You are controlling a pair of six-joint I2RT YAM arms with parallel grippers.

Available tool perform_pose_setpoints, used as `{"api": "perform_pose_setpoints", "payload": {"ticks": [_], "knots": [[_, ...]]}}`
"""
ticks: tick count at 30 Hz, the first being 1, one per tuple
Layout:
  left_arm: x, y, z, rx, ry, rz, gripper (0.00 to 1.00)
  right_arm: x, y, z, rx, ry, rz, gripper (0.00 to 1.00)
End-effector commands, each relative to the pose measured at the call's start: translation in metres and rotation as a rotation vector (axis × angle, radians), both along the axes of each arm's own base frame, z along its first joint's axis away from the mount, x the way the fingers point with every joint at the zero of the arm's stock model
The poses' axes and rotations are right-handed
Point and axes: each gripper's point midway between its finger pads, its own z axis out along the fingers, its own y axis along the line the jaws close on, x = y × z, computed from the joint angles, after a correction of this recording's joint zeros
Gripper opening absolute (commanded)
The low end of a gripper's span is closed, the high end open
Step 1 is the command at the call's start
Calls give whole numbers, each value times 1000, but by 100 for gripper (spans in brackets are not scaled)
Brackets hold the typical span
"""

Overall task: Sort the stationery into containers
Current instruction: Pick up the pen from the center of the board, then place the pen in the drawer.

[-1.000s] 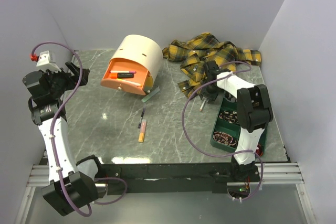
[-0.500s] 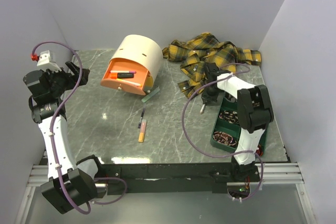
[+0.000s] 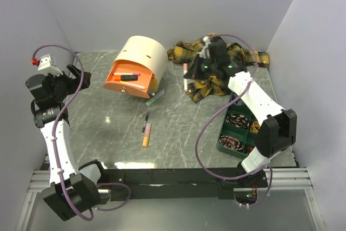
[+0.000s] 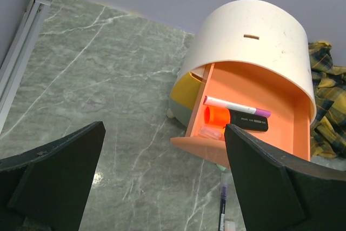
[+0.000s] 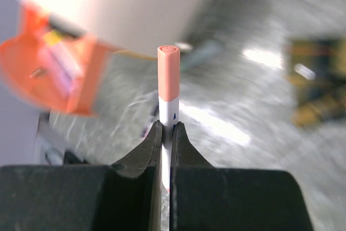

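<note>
- tray (image 3: 220,142), near R: coiled bands in it, no pens seen.
- On table, mid: orange marker (image 3: 145,136), black pen (image 3: 146,118), green clip (image 3: 156,98), all unsorted.
- L gripper (image 4: 164,133): spread wide, empty, facing drawer box (image 3: 141,58).
- Drawer open, a few markers (image 4: 235,113) inside.
- R gripper (image 5: 166,133): clamped on pink-capped pen (image 5: 168,74), raised beside shirt (image 3: 216,47), far side.
- Est. abt half done.

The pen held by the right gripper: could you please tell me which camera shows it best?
The right wrist view: the pen sits sharp and centred, pink cap outward, clamped in the right gripper. The top external view shows it only as a small thin sliver; the left wrist view misses it.
</note>
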Motion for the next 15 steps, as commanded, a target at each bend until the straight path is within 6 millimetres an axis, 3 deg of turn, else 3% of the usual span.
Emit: {"api": "perform_pose_setpoints", "payload": {"ticks": [1, 3, 6, 12, 15], "knots": [[-6, 0, 18, 29, -55, 13, 99, 3, 63, 70, 51, -343, 278, 0], [-10, -1, 19, 36, -54, 15, 99, 0, 86, 93, 67, -426, 327, 0], [-16, -4, 19, 46, -51, 10, 99, 6, 113, 110, 75, -520, 377, 0], [-25, -8, 19, 68, -46, 4, 99, 12, 148, 118, 73, -603, 451, 0], [-28, -7, 19, 77, -45, 12, 99, 16, 168, 106, 53, -632, 498, 0]]}}
